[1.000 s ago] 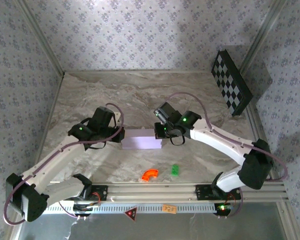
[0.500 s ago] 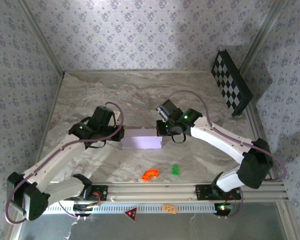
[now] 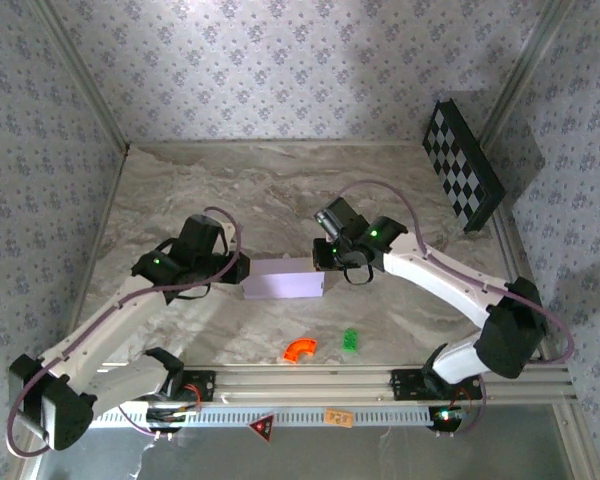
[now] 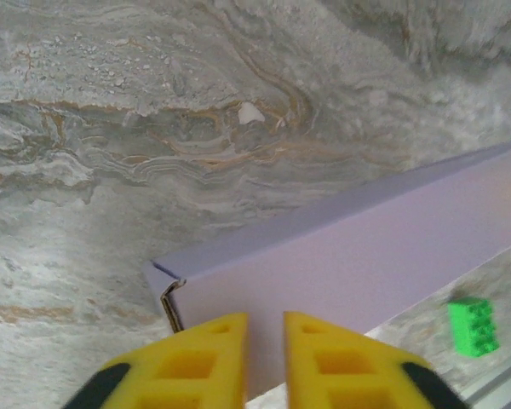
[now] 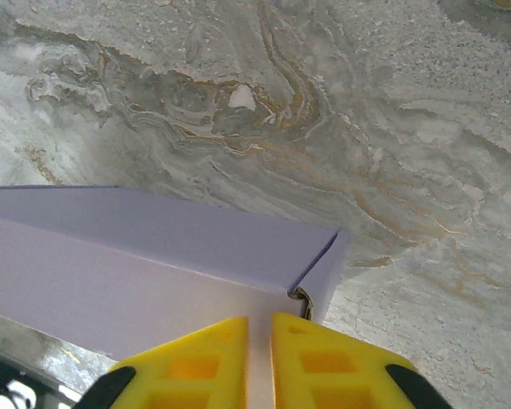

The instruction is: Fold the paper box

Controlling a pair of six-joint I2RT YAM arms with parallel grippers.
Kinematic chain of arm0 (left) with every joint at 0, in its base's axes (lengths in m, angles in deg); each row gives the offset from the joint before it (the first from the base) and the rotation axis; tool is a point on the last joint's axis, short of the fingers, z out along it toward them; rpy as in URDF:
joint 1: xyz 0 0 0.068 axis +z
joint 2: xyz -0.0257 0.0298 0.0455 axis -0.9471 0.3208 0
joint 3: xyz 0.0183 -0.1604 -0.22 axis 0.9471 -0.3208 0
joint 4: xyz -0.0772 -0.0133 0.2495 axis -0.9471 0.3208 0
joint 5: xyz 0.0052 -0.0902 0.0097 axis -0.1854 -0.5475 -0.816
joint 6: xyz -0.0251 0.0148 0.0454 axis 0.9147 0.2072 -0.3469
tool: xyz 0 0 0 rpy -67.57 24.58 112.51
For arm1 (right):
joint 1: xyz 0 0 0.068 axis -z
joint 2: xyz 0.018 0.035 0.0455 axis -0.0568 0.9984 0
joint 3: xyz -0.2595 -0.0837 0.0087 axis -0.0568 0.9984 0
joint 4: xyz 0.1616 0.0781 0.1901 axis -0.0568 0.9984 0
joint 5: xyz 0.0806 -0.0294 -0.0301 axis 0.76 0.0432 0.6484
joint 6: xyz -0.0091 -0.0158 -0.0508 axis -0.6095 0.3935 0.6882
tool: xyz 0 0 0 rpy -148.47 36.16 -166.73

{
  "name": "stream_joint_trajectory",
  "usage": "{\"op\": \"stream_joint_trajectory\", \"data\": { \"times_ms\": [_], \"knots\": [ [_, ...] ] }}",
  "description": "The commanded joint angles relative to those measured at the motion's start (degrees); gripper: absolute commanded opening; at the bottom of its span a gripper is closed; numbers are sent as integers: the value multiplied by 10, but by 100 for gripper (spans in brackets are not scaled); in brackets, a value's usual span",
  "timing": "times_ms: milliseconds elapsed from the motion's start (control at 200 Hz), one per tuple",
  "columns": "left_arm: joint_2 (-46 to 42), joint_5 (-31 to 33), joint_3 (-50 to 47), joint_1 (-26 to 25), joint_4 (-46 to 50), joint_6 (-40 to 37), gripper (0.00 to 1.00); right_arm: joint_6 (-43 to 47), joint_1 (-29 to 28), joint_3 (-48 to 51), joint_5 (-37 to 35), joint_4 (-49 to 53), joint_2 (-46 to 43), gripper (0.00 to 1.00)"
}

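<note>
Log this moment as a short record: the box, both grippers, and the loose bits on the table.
paper box: folded into a flat rectangular box, lying on the table between the arms
left gripper: at the box's left end, jaws slightly apart
right gripper: at the box's right end, narrow gap, grip unclear
orange piece: near edge, apart from the box
green brick: right of the orange piece
checkered board: propped at the far right

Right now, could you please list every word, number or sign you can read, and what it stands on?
Too small to read: dark marks on the orange label on the front rail.
Blurred, nothing legible: the red triangular sign on that rail.
No writing: the paper box, the checkered board.
</note>
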Motion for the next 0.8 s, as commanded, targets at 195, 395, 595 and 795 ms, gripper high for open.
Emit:
{"op": "stream_joint_trajectory", "data": {
  "times_ms": [195,395,595,795],
  "knots": [
    [-28,-10,5,34,3,33,50,-11,34,3,37,8,-40,35],
    [-10,-53,-22,44,-7,45,59,-11,50,49,100,-18,-27,53],
    [10,-94,-38,45,-29,51,59,-17,55,61,132,-58,-6,53],
    [16,-118,-39,45,-73,58,59,-27,56,57,173,-97,1,53]
  ]
}}
